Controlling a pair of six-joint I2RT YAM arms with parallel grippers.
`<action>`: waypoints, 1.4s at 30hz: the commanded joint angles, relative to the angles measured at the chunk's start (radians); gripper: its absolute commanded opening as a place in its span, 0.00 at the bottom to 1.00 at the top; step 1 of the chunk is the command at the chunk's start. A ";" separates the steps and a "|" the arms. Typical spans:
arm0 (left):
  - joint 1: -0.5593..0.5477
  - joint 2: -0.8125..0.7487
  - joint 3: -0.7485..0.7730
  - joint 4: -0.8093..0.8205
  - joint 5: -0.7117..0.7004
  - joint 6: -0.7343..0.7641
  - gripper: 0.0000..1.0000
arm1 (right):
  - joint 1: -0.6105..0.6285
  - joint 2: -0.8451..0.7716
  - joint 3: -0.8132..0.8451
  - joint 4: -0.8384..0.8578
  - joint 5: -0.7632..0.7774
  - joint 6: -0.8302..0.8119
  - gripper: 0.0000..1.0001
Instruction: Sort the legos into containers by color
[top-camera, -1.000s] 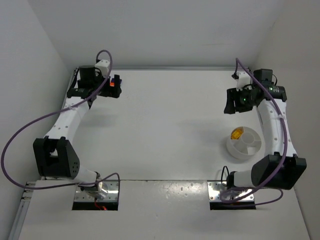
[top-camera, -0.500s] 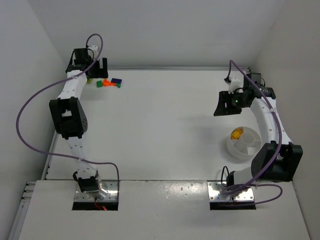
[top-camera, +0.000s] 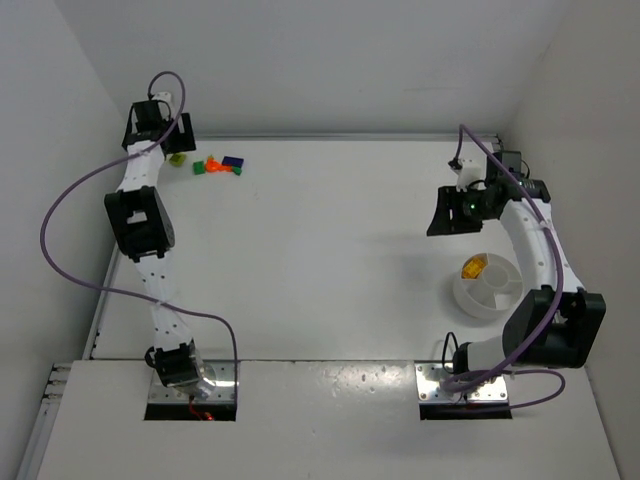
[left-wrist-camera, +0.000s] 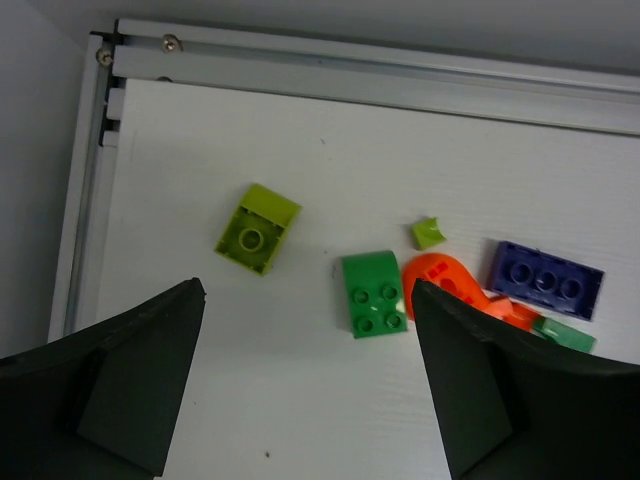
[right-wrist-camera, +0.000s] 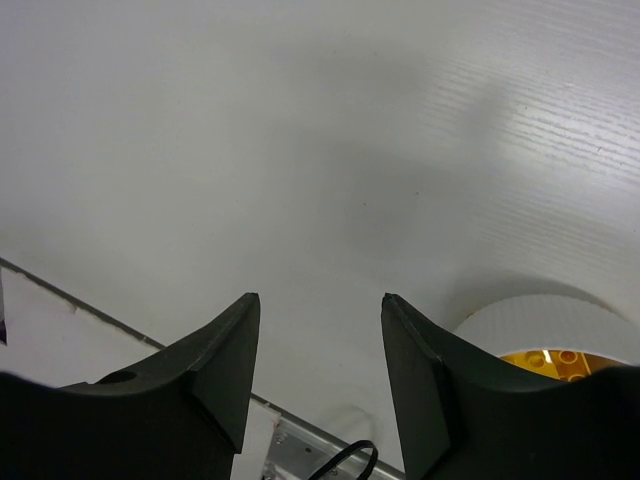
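On the surface (top-camera: 320, 250), the dish (top-camera: 487, 290) is sitting near the right edge, with the right claw (right-wrist-camera: 320, 300) hanging half-open and empty nearby. The left claw (left-wrist-camera: 305, 292) is hovering wide over the legos (left-wrist-camera: 375, 293) in the far-left corner. It should be straddling just one of them.

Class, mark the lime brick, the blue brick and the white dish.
lime brick (left-wrist-camera: 257, 229): left wrist view, top face
blue brick (left-wrist-camera: 545, 281): left wrist view, middle stud
white dish (top-camera: 486, 311): top external view, near wall

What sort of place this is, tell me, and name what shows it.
Probably a robotics lab test cell: a white table boxed in by white walls, two robot arms bolted at its near edge, and legos with a divided dish as practice props.
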 joint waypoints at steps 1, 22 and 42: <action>0.050 0.053 0.078 0.056 0.068 -0.030 0.91 | 0.006 -0.030 -0.009 0.030 -0.019 0.010 0.53; 0.069 0.216 0.159 0.117 0.018 0.027 0.94 | 0.006 -0.001 -0.009 0.030 -0.010 0.020 0.54; 0.041 0.302 0.190 0.117 0.040 0.093 0.87 | 0.006 0.046 0.009 0.030 -0.010 0.020 0.54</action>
